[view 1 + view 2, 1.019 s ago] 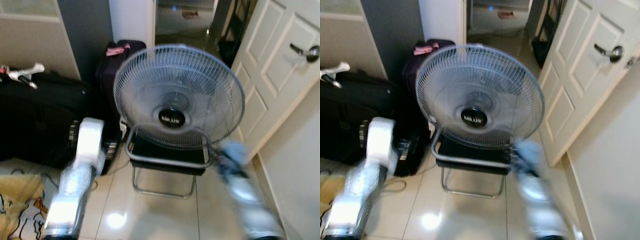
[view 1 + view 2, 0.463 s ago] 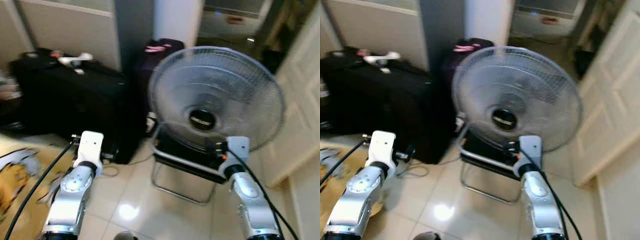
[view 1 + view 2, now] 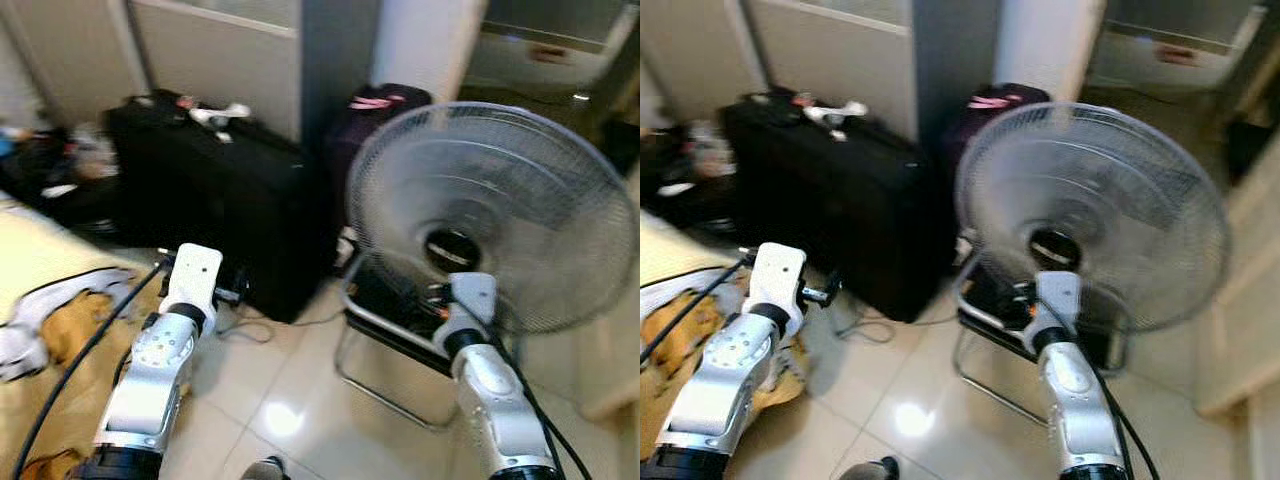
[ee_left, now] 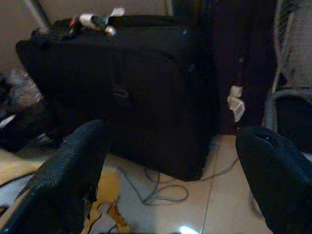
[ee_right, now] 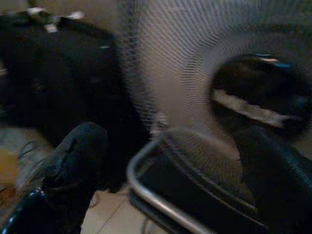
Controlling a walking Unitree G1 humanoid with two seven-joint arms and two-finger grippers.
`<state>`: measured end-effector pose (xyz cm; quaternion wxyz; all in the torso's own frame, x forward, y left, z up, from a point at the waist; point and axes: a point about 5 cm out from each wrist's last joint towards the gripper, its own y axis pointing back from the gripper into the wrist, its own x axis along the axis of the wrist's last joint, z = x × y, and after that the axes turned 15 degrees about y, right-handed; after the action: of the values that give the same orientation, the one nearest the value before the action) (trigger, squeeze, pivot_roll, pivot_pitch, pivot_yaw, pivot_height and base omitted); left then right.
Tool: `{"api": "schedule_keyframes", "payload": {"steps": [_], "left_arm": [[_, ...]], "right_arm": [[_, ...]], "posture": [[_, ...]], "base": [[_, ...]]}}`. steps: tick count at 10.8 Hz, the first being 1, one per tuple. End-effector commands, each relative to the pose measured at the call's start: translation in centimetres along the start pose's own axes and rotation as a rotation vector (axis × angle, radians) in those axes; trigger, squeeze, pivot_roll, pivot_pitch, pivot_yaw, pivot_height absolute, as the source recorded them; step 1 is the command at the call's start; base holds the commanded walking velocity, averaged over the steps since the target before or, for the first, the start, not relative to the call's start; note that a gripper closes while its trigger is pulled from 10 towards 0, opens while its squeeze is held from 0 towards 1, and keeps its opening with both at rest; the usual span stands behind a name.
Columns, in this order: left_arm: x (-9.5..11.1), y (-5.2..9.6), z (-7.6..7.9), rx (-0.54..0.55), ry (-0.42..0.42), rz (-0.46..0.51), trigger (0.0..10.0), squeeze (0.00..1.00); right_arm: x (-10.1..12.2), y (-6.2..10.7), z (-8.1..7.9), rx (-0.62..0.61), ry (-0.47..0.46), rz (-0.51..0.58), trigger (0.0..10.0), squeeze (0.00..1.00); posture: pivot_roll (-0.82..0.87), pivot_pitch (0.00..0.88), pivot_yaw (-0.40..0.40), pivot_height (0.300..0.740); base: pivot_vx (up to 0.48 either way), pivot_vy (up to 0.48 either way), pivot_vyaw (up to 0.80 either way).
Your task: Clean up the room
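A grey floor fan (image 3: 500,215) on a metal tube stand faces me on the right. Beside it, to the left, a black suitcase (image 3: 215,195) stands upright with a small white item (image 3: 215,112) on top. A yellow and white cloth (image 3: 60,330) covers a bed at the far left. My left gripper (image 4: 170,185) is open and empty, held low in front of the suitcase. My right gripper (image 5: 170,180) is open and empty too, close to the fan's grille and stand. Both silver arms (image 3: 160,360) reach forward.
A dark purple bag (image 3: 375,120) with something pink on it stands behind the fan. Loose clutter (image 3: 60,160) is piled at the far left by the wall. A grey cable (image 4: 161,190) trails over the glossy tiles (image 3: 300,400) at the suitcase's foot.
The view has swung left: the fan now sits further right in the picture, and the clutter has come into view. Both arms, blurred a second ago, now look sharper.
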<state>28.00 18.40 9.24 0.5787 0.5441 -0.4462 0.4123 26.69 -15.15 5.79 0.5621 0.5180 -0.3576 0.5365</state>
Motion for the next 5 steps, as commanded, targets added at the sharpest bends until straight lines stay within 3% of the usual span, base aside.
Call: {"api": "schedule_keyframes", "payload": {"steps": [1, 3, 4, 5], "left_arm": [[-0.1, -0.2, 0.2, -0.012, 0.003, -0.007, 10.0, 0.00], [-0.2, 0.4, -0.8, 0.022, 0.117, -0.011, 10.0, 0.00], [1.0, 0.2, -0.9, 0.010, 0.055, 0.026, 10.0, 0.00], [2.2, 0.0, -1.3, 0.008, 0.058, 0.060, 10.0, 0.00]], "right_arm": [[-0.1, -0.1, 0.1, 0.009, 0.008, -0.006, 10.0, 1.00], [0.5, 0.1, -0.4, -0.004, -0.025, 0.004, 10.0, 1.00], [0.7, -0.3, -0.5, -0.015, -0.052, 0.006, 10.0, 1.00], [0.2, -0.3, -0.7, -0.048, -0.077, -0.026, 10.0, 1.00]], "posture": [[-0.02, 0.000, -0.004, 0.740], [-0.02, 0.000, 0.007, 0.740], [0.03, 0.000, -0.012, 0.740], [0.01, 0.000, -0.004, 0.740]], "base": [[0.000, 0.000, 0.71], [0.000, 0.000, 0.75], [0.000, 0.000, 0.77], [0.000, 0.000, 0.79]]}}
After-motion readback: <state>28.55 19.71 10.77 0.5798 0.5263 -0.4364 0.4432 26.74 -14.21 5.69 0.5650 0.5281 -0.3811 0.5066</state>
